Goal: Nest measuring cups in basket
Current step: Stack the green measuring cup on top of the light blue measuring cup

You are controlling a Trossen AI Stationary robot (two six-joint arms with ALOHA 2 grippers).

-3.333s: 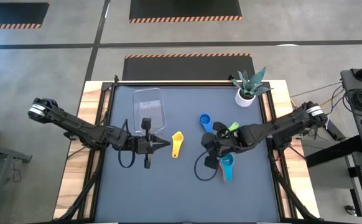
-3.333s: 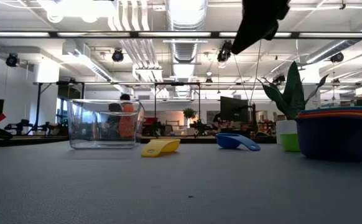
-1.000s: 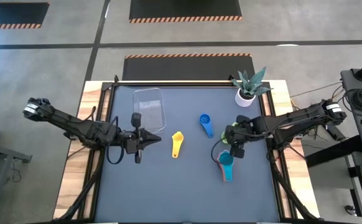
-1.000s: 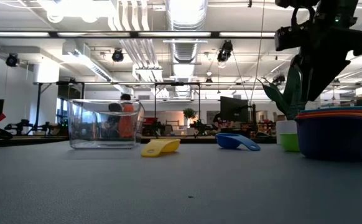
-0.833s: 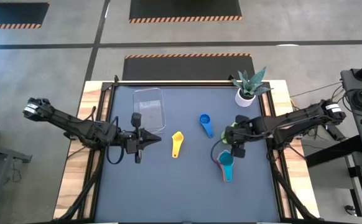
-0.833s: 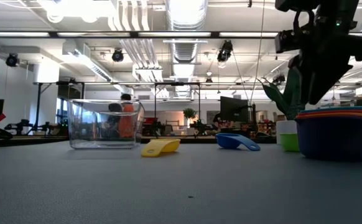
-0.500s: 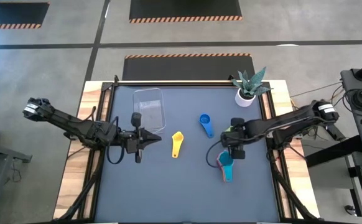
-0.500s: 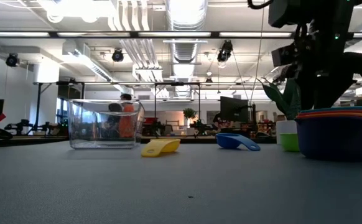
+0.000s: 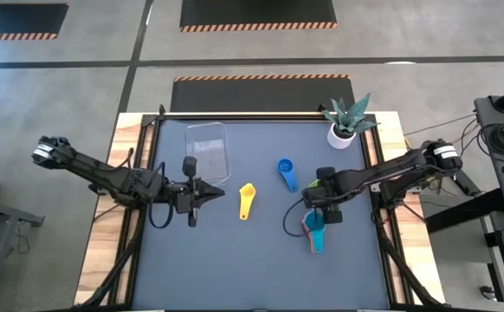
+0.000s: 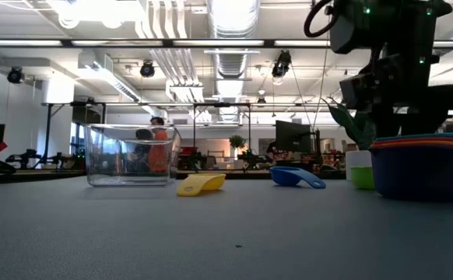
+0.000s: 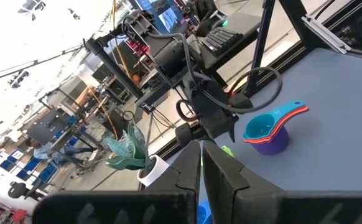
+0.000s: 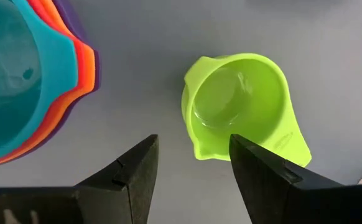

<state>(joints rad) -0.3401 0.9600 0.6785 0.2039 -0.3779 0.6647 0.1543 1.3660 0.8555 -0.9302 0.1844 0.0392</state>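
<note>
high view: yellow cup [image 9: 246, 201] lies lengthwise, handle pointing toward the near edge.

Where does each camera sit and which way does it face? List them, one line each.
High: overhead, straight down; both arms, basket.
Low: table height, level across; right arm above stacked cups.
Left wrist: forward over its shut left gripper toward the right arm.
Right wrist: down past the open right gripper onto green cup.
Shared: the stacked cups.

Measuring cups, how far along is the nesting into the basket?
Done: teal, orange, red and purple plastic cups are stacked. In hand: open right pincer hovers over the green plastic cup. Left: yellow cup, blue cup, and the clear plastic basket holds none.
</note>
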